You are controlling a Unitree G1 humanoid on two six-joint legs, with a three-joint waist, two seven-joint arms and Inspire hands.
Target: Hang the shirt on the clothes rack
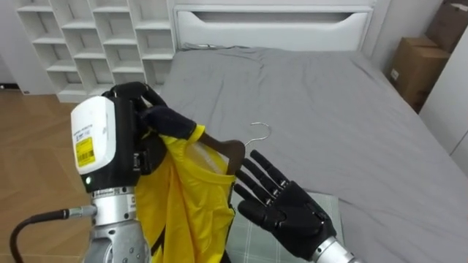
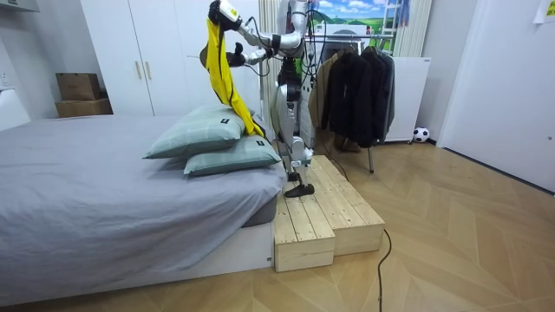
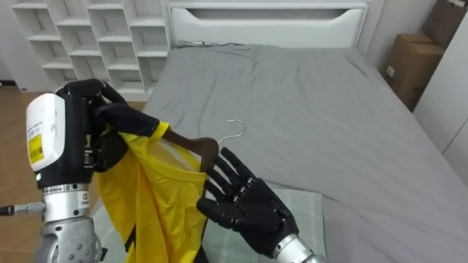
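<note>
A yellow garment (image 1: 183, 201) hangs on a dark wooden hanger (image 1: 228, 150) with a metal hook (image 1: 260, 134). My left hand (image 1: 150, 120) is raised at the left and is shut on the garment's shoulder and the hanger's end. My right hand (image 1: 281, 199) is open, fingers spread, just right of the hanger and near the base of its hook. In the room view I stand on a wooden step (image 2: 325, 208) beside the bed, holding the yellow garment (image 2: 222, 69) up high over the pillows.
A grey bed (image 1: 322, 109) with a white headboard (image 1: 270, 22) lies ahead. White cube shelves (image 1: 95, 40) stand at the left, cardboard boxes (image 1: 417, 66) at the right. Green pillows (image 2: 212, 143) lie below me. A clothes rack with dark coats (image 2: 355, 87) stands behind me.
</note>
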